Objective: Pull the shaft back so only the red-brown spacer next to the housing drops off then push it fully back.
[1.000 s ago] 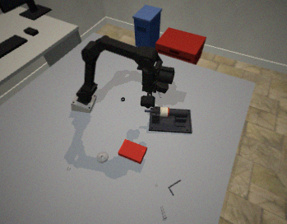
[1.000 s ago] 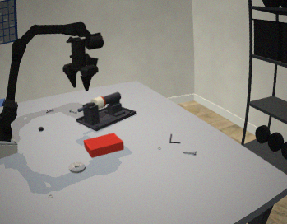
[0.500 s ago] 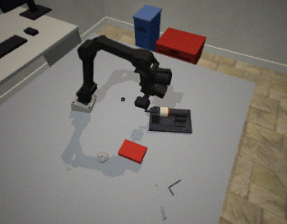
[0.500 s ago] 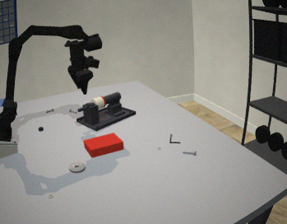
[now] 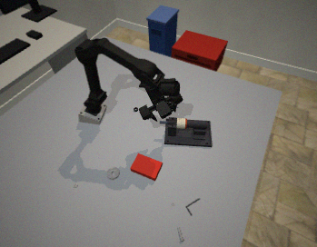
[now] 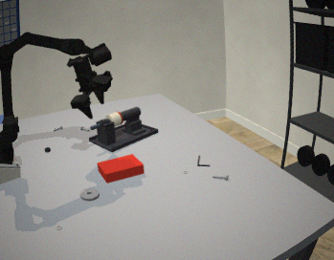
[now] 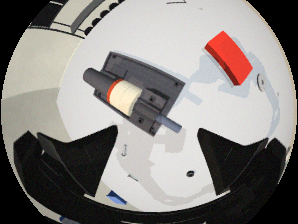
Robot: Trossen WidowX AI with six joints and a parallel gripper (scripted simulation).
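A dark base plate (image 5: 189, 139) (image 6: 142, 132) (image 7: 168, 82) carries the fixture. A dark shaft (image 5: 164, 122) (image 6: 95, 127) (image 7: 173, 124) sticks out of a small support block (image 6: 107, 133) (image 7: 148, 116). A cream spacer (image 5: 179, 122) (image 6: 112, 119) (image 7: 125, 99) and a thin red-brown spacer (image 5: 185, 122) (image 6: 119, 115) (image 7: 113, 88) sit on it, up against the big dark housing (image 5: 198, 123) (image 6: 130, 113) (image 7: 96, 79). My gripper (image 5: 153, 112) (image 6: 91, 102) (image 7: 159, 131) is open and empty. It hangs in the air above and just beyond the shaft's free end, touching nothing.
A flat red block (image 5: 146, 165) (image 6: 121, 167) (image 7: 228, 56) lies in front of the fixture. A washer (image 5: 113, 173) (image 6: 89, 193), an angled key (image 5: 192, 206) (image 6: 202, 162), a screw (image 5: 180, 233) (image 6: 223, 177) and a small black knob (image 5: 134, 109) (image 6: 47, 149) lie loose. A shelf rack (image 6: 314, 72) stands off the table.
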